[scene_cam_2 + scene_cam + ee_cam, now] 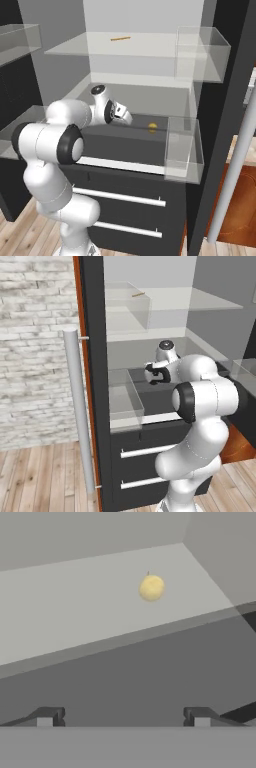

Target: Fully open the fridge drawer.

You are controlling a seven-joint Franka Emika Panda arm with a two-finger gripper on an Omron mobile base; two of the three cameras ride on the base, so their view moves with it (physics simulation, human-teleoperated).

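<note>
The fridge drawer (132,145) is a wide, flat, dark surface across the inside of the fridge, with a pale strip along its front edge; it also appears as the fridge drawer (155,401). My gripper (127,118) hovers just above its back part, pointing into the fridge. In the hand view the gripper (124,718) is open, its fingertips (47,717) far apart with nothing between them, and the dark drawer (150,672) lies right below. Behind the drawer, a small yellow fruit (151,588) rests on the light grey fridge floor.
Two dark front panels with silver bar handles (119,196) sit below the drawer. Clear bins (182,150) (122,398) hang on the open doors at both sides. The doors carry long silver handles (77,406) (235,165). A small brown stick (120,38) lies on the upper shelf.
</note>
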